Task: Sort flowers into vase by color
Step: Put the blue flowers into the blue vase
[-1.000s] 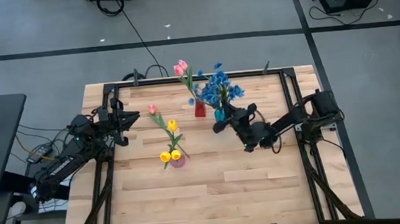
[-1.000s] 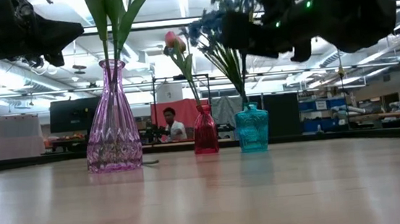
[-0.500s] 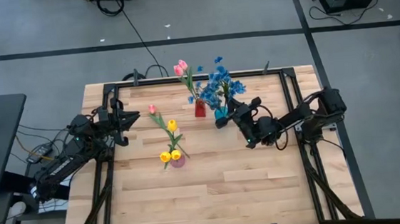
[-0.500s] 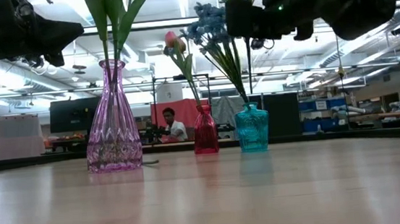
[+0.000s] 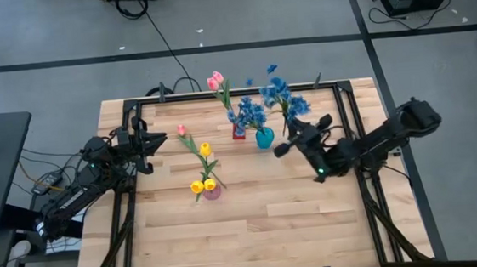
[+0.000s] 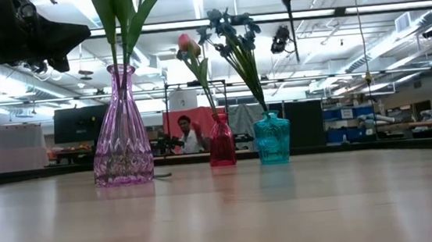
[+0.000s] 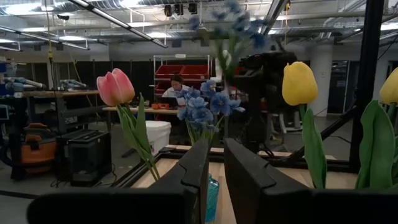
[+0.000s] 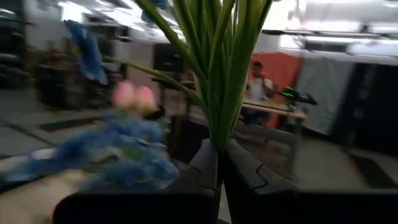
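1. The right tool hangs over the bench at about 2 o'clock from its centre, just right of the teal vase. In its wrist view the fingers are pinched tight on a bunch of green stems; these are the blue flowers, whose blooms lean away toward 12 o'clock.
2. More blue blooms stand in the teal vase; pink tulips rise from the red vase beside it, at 12 o'clock.
3. The purple vase, near the centre, holds yellow tulips and one stray pink tulip.
4. The left tool waits at 10 o'clock, its fingers nearly together and empty.
5. Handling, as a judgement: the stems look thin, light and springy, likely smooth plastic, so they may slide or twist in a pinch. Low on the bare stem, below the leaves, seems the best hold; the heads would crush or snag.
6. The vases look light and narrow-necked, so a dragged stem could tip one.
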You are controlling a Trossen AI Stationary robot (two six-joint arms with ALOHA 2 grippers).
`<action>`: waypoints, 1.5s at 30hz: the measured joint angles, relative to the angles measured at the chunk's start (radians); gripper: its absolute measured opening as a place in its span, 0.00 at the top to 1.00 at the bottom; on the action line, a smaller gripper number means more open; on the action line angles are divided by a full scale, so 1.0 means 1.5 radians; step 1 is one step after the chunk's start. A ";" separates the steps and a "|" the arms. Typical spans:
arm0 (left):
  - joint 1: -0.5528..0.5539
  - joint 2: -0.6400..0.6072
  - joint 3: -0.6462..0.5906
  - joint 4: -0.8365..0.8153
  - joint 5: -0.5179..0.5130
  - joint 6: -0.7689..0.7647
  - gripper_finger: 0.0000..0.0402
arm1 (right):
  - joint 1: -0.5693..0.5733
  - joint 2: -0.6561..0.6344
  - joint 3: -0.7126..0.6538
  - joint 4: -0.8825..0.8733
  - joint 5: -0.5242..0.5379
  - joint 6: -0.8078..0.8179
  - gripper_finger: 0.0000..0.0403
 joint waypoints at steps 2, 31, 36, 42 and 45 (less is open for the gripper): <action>0.000 0.000 0.000 0.000 0.000 0.000 0.86 | 0.022 -0.034 0.001 -0.021 -0.016 0.000 0.95; 0.000 0.000 0.000 -0.015 -0.031 0.017 0.86 | -0.043 -0.104 0.285 -1.059 -0.493 0.642 0.95; 0.000 0.000 0.000 -0.016 -0.032 0.017 0.86 | -0.049 -0.106 0.225 -1.037 -0.545 0.702 0.96; 0.000 0.000 0.000 -0.016 -0.033 0.017 0.86 | -0.069 -0.104 0.203 -1.104 -0.676 0.833 0.95; 0.000 0.000 0.000 -0.016 -0.033 0.017 0.86 | -0.063 -0.104 0.196 -1.178 -0.679 0.917 0.95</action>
